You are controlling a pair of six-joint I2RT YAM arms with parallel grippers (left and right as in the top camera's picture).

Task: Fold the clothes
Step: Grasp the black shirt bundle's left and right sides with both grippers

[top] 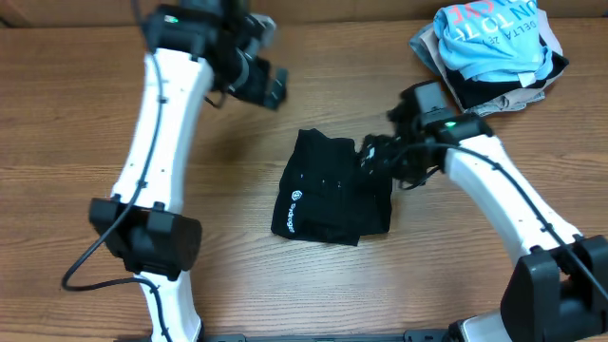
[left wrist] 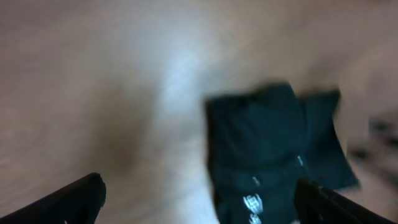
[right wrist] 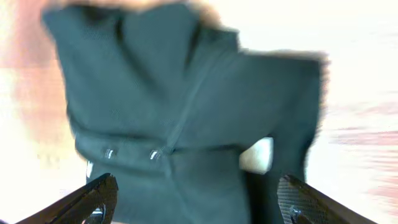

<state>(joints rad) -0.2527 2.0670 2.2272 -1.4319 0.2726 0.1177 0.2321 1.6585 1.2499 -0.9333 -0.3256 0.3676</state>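
Small white logo (top: 293,199) with a line of print on black garment (top: 332,195): too small to read. Pink and white lettering (top: 480,21) on light blue T-shirt (top: 499,52): slightly tilted, creased, illegible.

Overhead straight down; both wrist views close, all on the black garment (top: 328,195)

Soft matt black cloth garment (top: 332,195), smooth wood-grain table (top: 57,142) — glossy white plastic arm casings (top: 161,114)
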